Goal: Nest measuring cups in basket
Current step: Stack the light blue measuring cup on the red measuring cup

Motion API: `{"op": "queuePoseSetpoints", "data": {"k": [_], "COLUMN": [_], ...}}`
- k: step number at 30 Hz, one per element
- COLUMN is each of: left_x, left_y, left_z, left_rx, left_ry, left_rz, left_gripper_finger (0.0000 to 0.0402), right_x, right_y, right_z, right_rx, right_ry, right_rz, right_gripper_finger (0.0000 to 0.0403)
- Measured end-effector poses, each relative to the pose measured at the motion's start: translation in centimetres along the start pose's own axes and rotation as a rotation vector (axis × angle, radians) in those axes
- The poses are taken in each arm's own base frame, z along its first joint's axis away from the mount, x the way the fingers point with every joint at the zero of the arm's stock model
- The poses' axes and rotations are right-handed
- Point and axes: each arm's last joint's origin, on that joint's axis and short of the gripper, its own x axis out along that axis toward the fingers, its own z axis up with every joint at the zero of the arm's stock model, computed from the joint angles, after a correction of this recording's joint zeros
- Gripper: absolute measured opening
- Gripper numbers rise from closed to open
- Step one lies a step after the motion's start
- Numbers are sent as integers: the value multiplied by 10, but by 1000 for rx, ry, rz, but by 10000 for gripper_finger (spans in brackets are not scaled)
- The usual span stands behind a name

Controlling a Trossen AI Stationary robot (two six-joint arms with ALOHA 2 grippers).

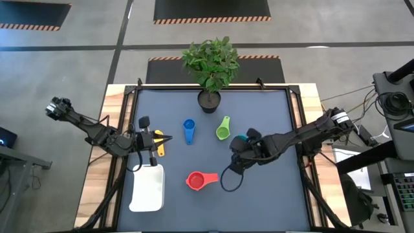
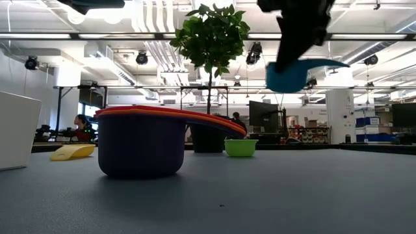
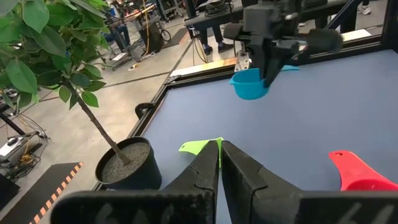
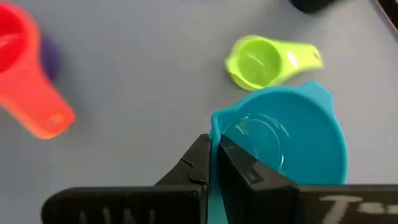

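My right gripper (image 1: 244,145) is shut on the teal cup (image 1: 240,138), held in the air right of the table's middle. The green cup (image 1: 223,128) and the blue cup (image 1: 189,130) lie on the mat toward the far side. A red-orange cup (image 1: 197,181) sits nested in a purple cup (image 2: 140,153) near the middle. The white basket (image 1: 147,188) lies at the near left. My left gripper (image 1: 165,138) is shut and hovers beside the yellow cup (image 1: 160,145), which lies on the mat beyond the basket. My right gripper pinches the teal cup's bowl wall at the rim (image 4: 213,140); one finger (image 4: 244,167) seems to be inside the bowl and the other outside. The fingers come from above, pointing down. The cup (image 2: 289,75) is lifted clear, mouth up, its handle (image 2: 328,63) sticking out level.
A black pot with a leafy plant (image 1: 209,99) stands at the far middle of the mat. A black cable loop (image 1: 231,179) lies right of the red-orange cup. Raised black rails (image 1: 294,129) frame the mat. Bare mat lies near the front edge.
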Motion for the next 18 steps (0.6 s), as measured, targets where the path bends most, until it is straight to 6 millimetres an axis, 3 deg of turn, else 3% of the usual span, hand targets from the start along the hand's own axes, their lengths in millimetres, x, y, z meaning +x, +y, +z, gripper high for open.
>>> {"op": "queuePoseSetpoints", "data": {"k": [8, 18], "left_x": [0, 0], "left_y": [0, 0], "left_z": [0, 0], "left_rx": [0, -1], "left_ry": [-1, -1], "left_rz": [0, 0], "left_gripper_finger": [0, 0], "right_x": [4, 26], "right_y": [30, 66], "right_z": [12, 19], "right_rx": [-308, -840], "right_ry": [-48, -52], "right_rz": [134, 191], "right_gripper_finger": [9, 9]}}
